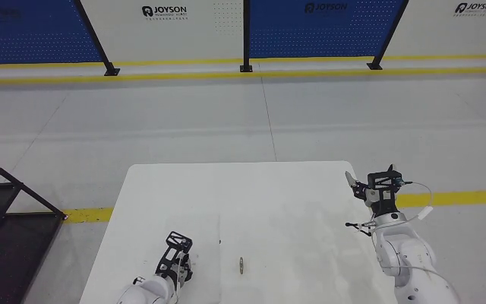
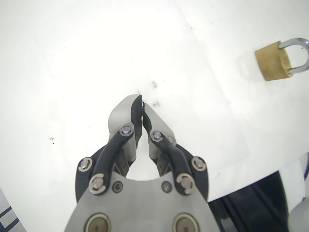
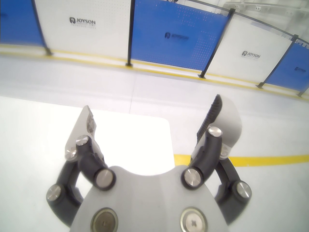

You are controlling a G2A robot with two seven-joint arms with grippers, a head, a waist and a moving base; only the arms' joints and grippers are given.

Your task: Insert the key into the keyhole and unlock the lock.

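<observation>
My left gripper (image 2: 142, 102) points down at the white table (image 1: 288, 205), close to its near edge. Its pads are clenched together, and I cannot tell whether anything thin is pinched between them. Near it on the right, the brass padlock (image 2: 272, 63) stands upright, both legs of its silver shackle meeting the body. Well apart, by the table's far right corner, my right gripper (image 3: 152, 107) hangs with fingers spread wide, holding nothing.

lock (image 1: 240, 266) on white table (image 1: 288, 197)

A factory-style test hall: blue-and-white barrier panels (image 1: 319, 30), yellow floor lines (image 1: 190, 76), grey floor.
</observation>
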